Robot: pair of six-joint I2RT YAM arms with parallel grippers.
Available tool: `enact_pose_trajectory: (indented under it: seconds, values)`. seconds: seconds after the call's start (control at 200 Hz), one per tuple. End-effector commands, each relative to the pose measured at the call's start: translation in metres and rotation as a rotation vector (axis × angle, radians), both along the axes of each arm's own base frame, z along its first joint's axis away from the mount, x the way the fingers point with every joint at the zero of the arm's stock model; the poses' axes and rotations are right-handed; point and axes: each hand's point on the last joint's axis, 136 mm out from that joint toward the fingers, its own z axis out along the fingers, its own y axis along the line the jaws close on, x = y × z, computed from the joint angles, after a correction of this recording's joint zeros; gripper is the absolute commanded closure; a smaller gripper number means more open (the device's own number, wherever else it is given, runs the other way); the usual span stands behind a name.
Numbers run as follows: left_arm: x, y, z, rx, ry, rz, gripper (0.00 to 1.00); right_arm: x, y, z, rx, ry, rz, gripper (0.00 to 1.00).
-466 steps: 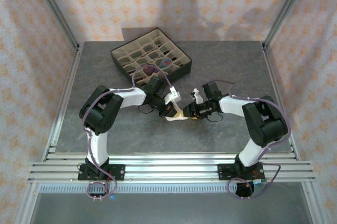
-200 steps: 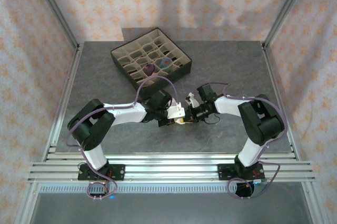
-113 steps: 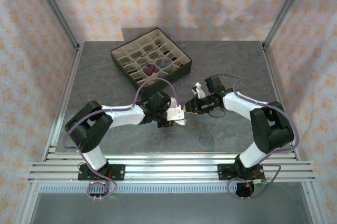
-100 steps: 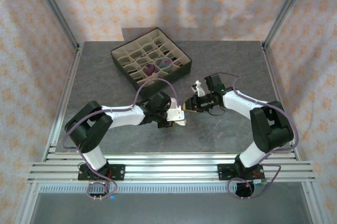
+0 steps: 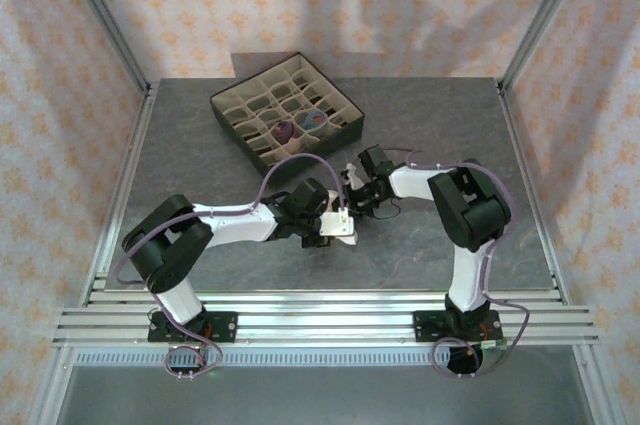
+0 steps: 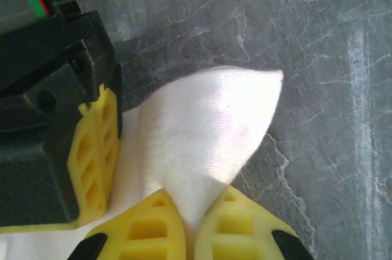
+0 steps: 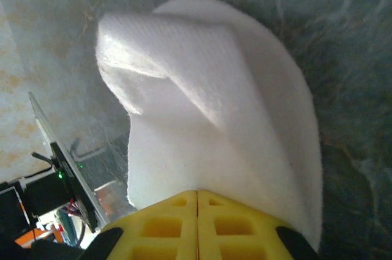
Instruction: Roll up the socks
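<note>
White sock (image 6: 208, 125) sits on the grey table (image 5: 200, 145) just in front of the robot, about centre, between the two arms and near the front corner of the dark box (image 5: 340, 135). Left gripper (image 6: 190, 211) is fully closed, yellow fingers (image 6: 156, 226) pinching a fold of the white fabric. From that pinch the sock fans out into a raised, pointed flap over the stone-pattern surface. Right gripper (image 7: 197, 202) is also closed, pads pressed together with only a thin seam between them. The sock bulges out right at their tips, so it looks clamped on the cloth (how deep the fabric goes between the pads cannot be told). In the left wrist view the right gripper's black body and one yellow pad sit at the left, touching the sock edge, so both grippers hold the same sock close together. From above, the two grippers meet tip to tip, the left arm stretched low and the right arm folded back at the elbow. No cuff stripes can be made out on the white sock. The purple sock (image 5: 284, 131) and grey-blue sock (image 5: 315, 121) are in neighbouring compartments of the box, near its front right side, well apart from both grippers. Both look bundled.
</note>
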Motion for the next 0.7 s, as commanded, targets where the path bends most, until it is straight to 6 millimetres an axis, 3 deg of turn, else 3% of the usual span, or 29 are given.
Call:
enact_pose_trajectory:
  seconds: [0.0, 0.195, 0.34, 0.49, 0.696]
  values:
    - [-0.018, 0.006, 0.003, -0.008, 0.064, 0.01, 1.0, 0.012, -0.02, -0.04, -0.146, 0.029, -0.108, 0.94]
    - [-0.033, 0.0, 0.009, -0.084, 0.178, 0.052, 1.0, 0.02, -0.048, -0.058, -0.219, 0.057, -0.217, 0.96]
    - [-0.045, -0.008, 0.003, -0.11, 0.341, 0.098, 1.0, 0.025, -0.054, -0.06, -0.215, 0.053, -0.245, 0.96]
    - [-0.045, -0.01, -0.013, -0.112, 0.504, 0.21, 1.0, 0.032, -0.048, -0.048, -0.144, -0.001, -0.266, 0.96]
    - [-0.031, -0.001, -0.033, -0.092, 0.704, 0.376, 1.0, 0.031, -0.055, -0.03, -0.087, -0.069, -0.309, 0.88]
